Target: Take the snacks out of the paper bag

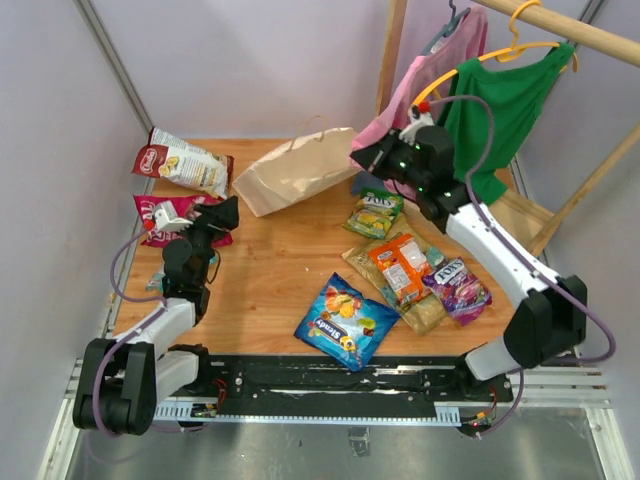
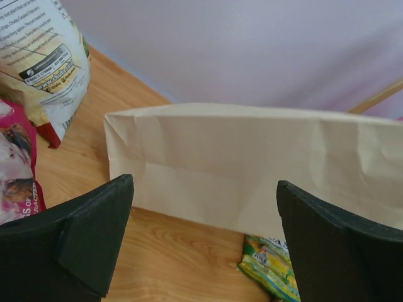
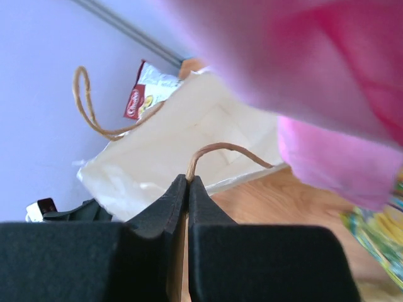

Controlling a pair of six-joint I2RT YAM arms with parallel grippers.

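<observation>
The tan paper bag (image 1: 295, 170) hangs tilted on its side above the back of the table, and whatever is inside is hidden. My right gripper (image 1: 368, 156) is at its right end, shut on one thin loop handle (image 3: 227, 148); the pinch shows in the right wrist view (image 3: 188, 182). My left gripper (image 1: 226, 212) is open and empty, facing the bag's flat side (image 2: 252, 163) from a short distance (image 2: 204, 189). Snacks lie on the table: red-white (image 1: 185, 162), magenta (image 1: 170, 215), green (image 1: 375, 213), orange (image 1: 400, 265), purple (image 1: 458, 288), blue (image 1: 347, 322).
A pink shirt (image 1: 440, 70) and a green shirt (image 1: 505, 100) hang from a wooden rail (image 1: 570, 30) right above my right gripper; the pink one fills the top of the right wrist view (image 3: 302, 69). A flat tan packet (image 1: 425, 308) lies under the orange one.
</observation>
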